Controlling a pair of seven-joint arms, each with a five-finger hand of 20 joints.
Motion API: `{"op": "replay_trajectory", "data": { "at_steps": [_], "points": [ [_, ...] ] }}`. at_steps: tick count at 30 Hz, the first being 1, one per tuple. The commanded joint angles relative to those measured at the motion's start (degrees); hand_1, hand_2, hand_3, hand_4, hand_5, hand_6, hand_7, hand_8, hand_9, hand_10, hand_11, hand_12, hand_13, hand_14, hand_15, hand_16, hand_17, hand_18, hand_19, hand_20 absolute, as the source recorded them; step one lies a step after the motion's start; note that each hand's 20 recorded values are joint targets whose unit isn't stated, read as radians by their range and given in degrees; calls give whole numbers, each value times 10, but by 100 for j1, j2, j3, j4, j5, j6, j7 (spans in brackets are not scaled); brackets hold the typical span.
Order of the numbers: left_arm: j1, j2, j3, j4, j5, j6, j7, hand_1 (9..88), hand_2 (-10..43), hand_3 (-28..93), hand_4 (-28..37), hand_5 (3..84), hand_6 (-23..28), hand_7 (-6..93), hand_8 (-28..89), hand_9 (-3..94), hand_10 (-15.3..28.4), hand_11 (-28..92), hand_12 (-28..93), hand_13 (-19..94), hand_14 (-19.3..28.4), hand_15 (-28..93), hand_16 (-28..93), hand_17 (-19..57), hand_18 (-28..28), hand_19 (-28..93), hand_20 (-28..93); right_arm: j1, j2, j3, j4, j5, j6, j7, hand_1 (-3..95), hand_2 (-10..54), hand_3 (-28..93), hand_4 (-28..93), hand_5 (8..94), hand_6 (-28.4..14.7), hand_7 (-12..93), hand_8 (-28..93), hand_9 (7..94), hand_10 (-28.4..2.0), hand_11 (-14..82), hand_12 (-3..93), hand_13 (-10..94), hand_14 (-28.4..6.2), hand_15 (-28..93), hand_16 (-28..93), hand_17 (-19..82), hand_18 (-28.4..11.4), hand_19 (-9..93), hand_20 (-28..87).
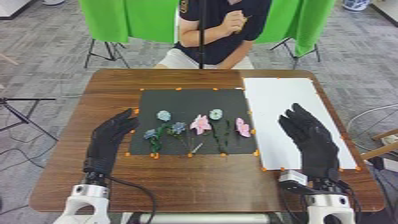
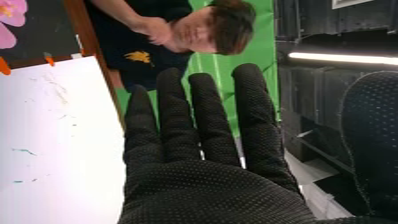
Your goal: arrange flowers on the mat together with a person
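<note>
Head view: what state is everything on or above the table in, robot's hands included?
Left hand: partly closed, fingers bent.
Right hand: open, empty.
Pink flowers: lying on the mat.
Blue flowers: lying on the mat.
Dark mat: flat.
White sheet: flat.

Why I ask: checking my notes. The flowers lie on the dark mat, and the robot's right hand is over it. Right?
One place is wrong: the head view shows the right hand over the white sheet; the flowers do lie on the dark mat.
</note>
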Motion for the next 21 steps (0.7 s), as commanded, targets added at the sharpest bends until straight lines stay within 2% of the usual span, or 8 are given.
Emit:
{"op": "replay_trajectory", "data": {
  "at_steps": [1, 21],
  "points": [
    [76, -42, 14, 34, -9, 72, -21, 236, 21, 642, -216, 470, 50, 105, -59, 476, 139, 163, 129, 384, 170, 110, 25, 50, 122, 79, 164, -65, -18, 1, -49, -83, 51, -8, 133, -10, 811, -203, 451, 6, 130, -102, 430, -142, 48, 108, 357, -129, 108, 160, 224, -114, 11, 300],
    [149, -75, -19, -2, -8, 79, -36, 236, 20, 639, -213, 470, 51, 104, -57, 475, 141, 162, 129, 385, 173, 111, 26, 50, 122, 80, 163, -88, -58, -27, -75, -228, 141, 31, 146, -15, 800, -207, 459, 7, 138, -103, 455, -140, 54, 113, 387, -126, 122, 159, 231, -114, 12, 306]
  ]
}}
